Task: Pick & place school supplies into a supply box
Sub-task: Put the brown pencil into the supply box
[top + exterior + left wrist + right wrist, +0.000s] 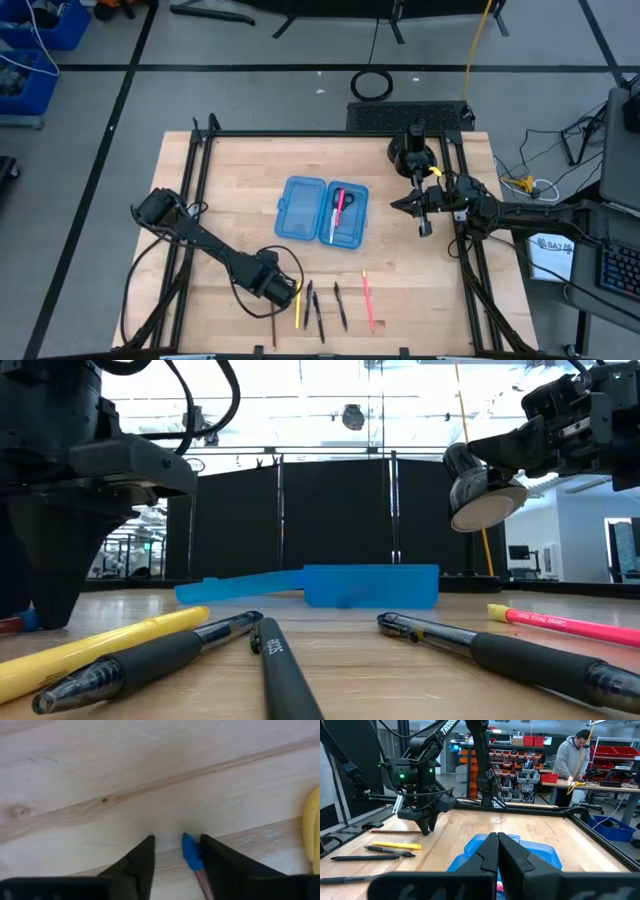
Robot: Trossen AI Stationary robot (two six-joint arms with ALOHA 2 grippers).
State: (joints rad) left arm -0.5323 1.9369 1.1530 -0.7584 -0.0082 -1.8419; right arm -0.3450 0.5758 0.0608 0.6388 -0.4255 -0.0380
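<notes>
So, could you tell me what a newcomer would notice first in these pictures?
Probably the open blue case mid-table, with scissors already in one half. Next, the row of pens and a yellow pencil along the near edge, where the left gripper is down over a blue-tipped stick.

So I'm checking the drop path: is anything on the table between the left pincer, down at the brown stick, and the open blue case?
Nothing visible. The left pincer straddles the blue-tipped stick beside the yellow pencil. Bare wood lies between there and the blue case. The right pincer hangs shut off the case's far side.
</notes>
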